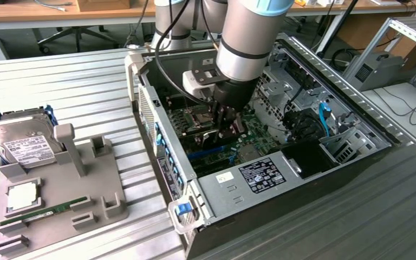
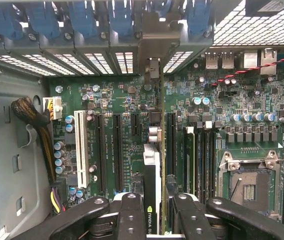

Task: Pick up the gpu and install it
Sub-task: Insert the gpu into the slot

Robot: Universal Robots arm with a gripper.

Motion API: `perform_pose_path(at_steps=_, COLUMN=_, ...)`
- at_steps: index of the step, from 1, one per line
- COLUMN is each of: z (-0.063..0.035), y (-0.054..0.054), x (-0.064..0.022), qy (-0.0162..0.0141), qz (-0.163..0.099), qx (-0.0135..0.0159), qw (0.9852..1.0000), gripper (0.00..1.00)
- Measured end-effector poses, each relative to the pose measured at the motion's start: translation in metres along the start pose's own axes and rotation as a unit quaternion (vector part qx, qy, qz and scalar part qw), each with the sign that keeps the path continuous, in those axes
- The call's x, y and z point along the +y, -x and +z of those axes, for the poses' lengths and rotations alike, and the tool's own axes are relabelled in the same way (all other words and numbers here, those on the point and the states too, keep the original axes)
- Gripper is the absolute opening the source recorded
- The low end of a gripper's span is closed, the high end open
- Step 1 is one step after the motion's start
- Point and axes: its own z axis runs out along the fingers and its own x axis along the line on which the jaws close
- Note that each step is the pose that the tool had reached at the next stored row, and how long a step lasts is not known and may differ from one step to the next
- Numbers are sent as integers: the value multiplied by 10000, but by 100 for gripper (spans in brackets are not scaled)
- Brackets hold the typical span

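Holding the gpu (image 2: 152, 172) edge-on, my hand (image 2: 157, 200) is pinched on it from both sides, fingers (image 2: 130, 215) flat against the card's faces, NVIDIA label showing between them. The card is down inside the open computer case (image 1: 219, 194), which lies on its side on the counter (image 1: 63, 92) with the side panel off, so I can come in from above. The gpu hangs upright over the motherboard (image 2: 127, 105), its long edge parallel to the black expansion slots (image 2: 118, 150) and between two of them. I cannot tell whether its connector edge touches a slot, since the card's own body hides that. Its far end points at the case's rear wall, in line with a metal slot cover (image 2: 154, 50) among the blue latches (image 2: 82, 20). I judge that's why it's held this way round, bracket end toward the openings. It's not clearly seated. Off the case, a grey fixture tray (image 1: 110, 187) sits near the counter's edge at the exterior view's left, carrying a hard drive (image 1: 24, 143) and a memory stick (image 1: 45, 212), neither part of this job.
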Motion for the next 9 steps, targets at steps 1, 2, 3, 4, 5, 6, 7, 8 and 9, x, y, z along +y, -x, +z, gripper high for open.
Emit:
perform_pose_path(at_steps=1, z=1, y=0, x=0, qy=0, qz=0, qx=1, qw=10000, gripper=27)
perform_pose_path(at_steps=2, z=6, y=0, x=0, qy=0, qz=0, qx=-1, qw=10000, gripper=27)
perform_pose_path(at_steps=3, z=11, y=0, x=0, qy=0, qz=0, qx=-1, qw=10000, gripper=27)
perform_pose_path(at_steps=4, z=16, y=0, x=0, qy=0, qz=0, qx=0, qw=10000, gripper=27)
perform_pose_path(at_steps=5, z=22, y=-1, x=0, qy=0, qz=0, qx=0, qw=10000, gripper=27)
perform_pose_path(at_steps=6, z=29, y=-1, x=0, qy=0, qz=0, qx=0, qw=10000, gripper=27)
perform_pose_path(at_steps=7, z=35, y=-1, x=0, qy=0, qz=0, qx=0, qw=10000, gripper=27)
perform_pose_path(at_steps=8, z=37, y=-1, x=0, qy=0, qz=0, qx=1, qw=10000, gripper=27)
perform_pose_path(at_steps=9, z=36, y=-1, x=0, qy=1, qz=0, qx=1, qw=10000, gripper=27)
